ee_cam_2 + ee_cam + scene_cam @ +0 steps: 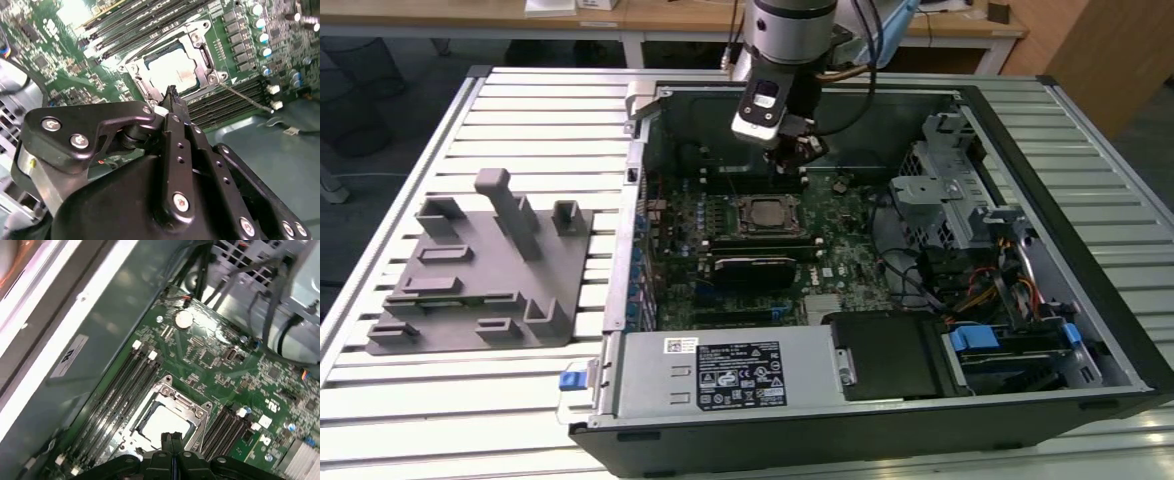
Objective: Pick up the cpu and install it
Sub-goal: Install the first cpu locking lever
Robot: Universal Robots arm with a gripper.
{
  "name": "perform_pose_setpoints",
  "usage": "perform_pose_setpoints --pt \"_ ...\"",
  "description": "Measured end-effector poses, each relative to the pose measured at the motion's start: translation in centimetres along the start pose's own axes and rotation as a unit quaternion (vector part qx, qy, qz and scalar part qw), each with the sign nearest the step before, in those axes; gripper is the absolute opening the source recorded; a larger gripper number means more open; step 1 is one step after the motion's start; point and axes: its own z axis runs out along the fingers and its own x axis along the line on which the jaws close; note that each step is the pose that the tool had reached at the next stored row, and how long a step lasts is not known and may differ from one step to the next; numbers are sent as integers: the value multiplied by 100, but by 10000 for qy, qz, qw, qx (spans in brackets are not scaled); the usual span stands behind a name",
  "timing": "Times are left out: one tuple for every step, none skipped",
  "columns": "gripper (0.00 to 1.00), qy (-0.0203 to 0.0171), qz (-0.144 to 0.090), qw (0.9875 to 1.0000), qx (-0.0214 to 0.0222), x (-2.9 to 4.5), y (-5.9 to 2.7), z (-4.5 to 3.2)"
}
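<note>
1. The hand [797, 150] hangs inside the open computer case [1067, 300], just above the motherboard [847, 235]. In both wrist views its two fingers are pressed together with nothing between them, so it is clenched and empty.
2. The cpu [172, 70] lies flat in the motherboard socket [197, 50], its silver top showing inside the metal frame. In the exterior view the socket sits at about 6 o'clock from the hand, close below it.
3. Judging from how it lies, the cpu is already seated; the socket's retention frame seems open around it, though I cannot tell whether any latch is locked.
4. The grey fixture block [480, 265] rests on the slatted desk [534, 100], at about 9 o'clock from the case and well apart from the hand.
5. Risks: the closed fingertips hover near the chip, so a downward drift could scrape its lid or tilt it in the socket and harm the contacts beneath.
6. The memory slots [120, 390] and the loose cables [260, 300] lie close by; a sideways sweep could snag them.
</note>
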Motion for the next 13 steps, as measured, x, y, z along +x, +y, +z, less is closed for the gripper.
perform_pose_setpoints --pt "11 3 -90 10000 -1 0 0 1" --pt "11 5 -180 9998 -3 0 0 3" --pt "11 8 -269 9996 -4 0 0 4" --pt "11 10 -359 9994 -5 0 0 5" --pt "11 13 -449 9990 -7 0 0 7" --pt "11 15 -544 9985 -8 0 0 8" --pt "11 18 -634 9980 -10 0 0 9" --pt "11 21 -723 9974 -11 0 0 10" --pt "11 25 -807 9967 -10 0 1 10" --pt "11 30 -862 9963 -7 0 1 10" --pt "11 36 -898 9960 -3 0 0 7" --pt "11 42 -924 9957 -3 0 0 -2" --pt "11 48 -946 9955 -1 -1 0 -18"
